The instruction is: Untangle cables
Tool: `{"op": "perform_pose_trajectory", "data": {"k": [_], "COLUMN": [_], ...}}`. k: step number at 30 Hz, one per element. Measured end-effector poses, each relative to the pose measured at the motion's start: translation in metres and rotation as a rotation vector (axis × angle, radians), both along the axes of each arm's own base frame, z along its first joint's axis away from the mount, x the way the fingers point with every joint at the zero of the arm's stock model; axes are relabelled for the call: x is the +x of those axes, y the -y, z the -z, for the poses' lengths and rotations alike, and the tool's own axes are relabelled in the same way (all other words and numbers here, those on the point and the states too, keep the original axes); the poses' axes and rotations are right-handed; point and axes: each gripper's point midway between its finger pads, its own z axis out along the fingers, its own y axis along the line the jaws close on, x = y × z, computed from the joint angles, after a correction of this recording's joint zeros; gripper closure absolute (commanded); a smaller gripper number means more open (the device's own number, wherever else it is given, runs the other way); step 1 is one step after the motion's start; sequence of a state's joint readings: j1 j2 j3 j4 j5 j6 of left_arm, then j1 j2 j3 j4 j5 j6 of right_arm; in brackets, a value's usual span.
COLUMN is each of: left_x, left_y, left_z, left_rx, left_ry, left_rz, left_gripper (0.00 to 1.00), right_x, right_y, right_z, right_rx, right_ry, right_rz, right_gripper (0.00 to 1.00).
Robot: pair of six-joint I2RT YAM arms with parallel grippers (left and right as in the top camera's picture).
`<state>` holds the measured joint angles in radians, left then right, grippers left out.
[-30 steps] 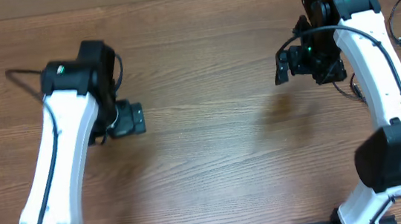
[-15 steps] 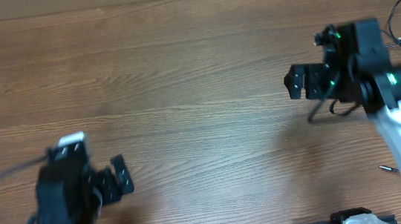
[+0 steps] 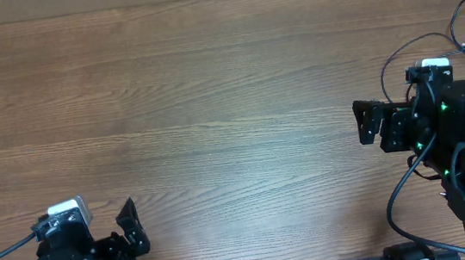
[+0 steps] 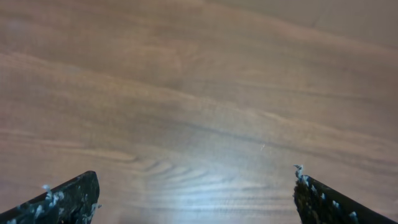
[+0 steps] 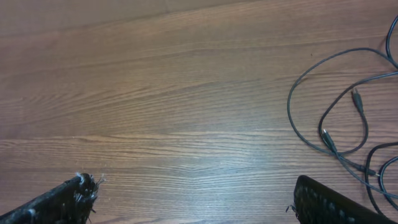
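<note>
Thin black cables (image 3: 463,36) lie in loose curvy strands at the table's far right, partly hidden under my right arm. In the right wrist view the cables (image 5: 336,118) loop at the right edge, with small plug tips showing. My right gripper (image 3: 370,122) is open and empty, to the left of the strands; its fingertips (image 5: 193,199) frame bare wood. My left gripper (image 3: 132,229) is open and empty near the front left edge, far from the cables; its wrist view (image 4: 196,199) shows only wood.
The wooden table (image 3: 211,89) spans the view. A small plug tip (image 3: 444,196) lies near the right arm's base. Thicker arm cables run by both arm bases at the front.
Both arms have pulled back toward the front edge. The left arm has moved from mid-left to the front left corner. The right gripper has moved up and back to the right, uncovering the cable strands.
</note>
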<state>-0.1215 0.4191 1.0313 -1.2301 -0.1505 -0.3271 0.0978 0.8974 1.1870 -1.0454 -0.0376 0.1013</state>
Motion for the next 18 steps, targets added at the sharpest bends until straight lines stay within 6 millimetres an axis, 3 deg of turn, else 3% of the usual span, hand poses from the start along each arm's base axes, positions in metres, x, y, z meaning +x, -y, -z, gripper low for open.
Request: {"op": "perform_pose_trajectory", "data": {"k": [6, 11, 18], "left_x": [-0.012, -0.012, -0.012], "left_y": [-0.002, -0.002, -0.002], "left_z": [0.016, 0.018, 0.018], "left_rx": [0.004, 0.005, 0.005], "left_ry": [-0.081, -0.086, -0.086], "left_rz": [-0.005, -0.005, -0.005], "left_gripper": [0.0, 0.0, 0.0], "right_x": [0.004, 0.01, 0.017], "right_y": [0.0, -0.001, -0.001], "right_z": [0.007, 0.016, 0.047], "right_rx": [-0.004, -0.007, -0.02], "right_ry": [-0.031, -0.067, -0.2], "right_rz": [0.001, 0.001, 0.001], "right_gripper": [0.0, 0.0, 0.0]}}
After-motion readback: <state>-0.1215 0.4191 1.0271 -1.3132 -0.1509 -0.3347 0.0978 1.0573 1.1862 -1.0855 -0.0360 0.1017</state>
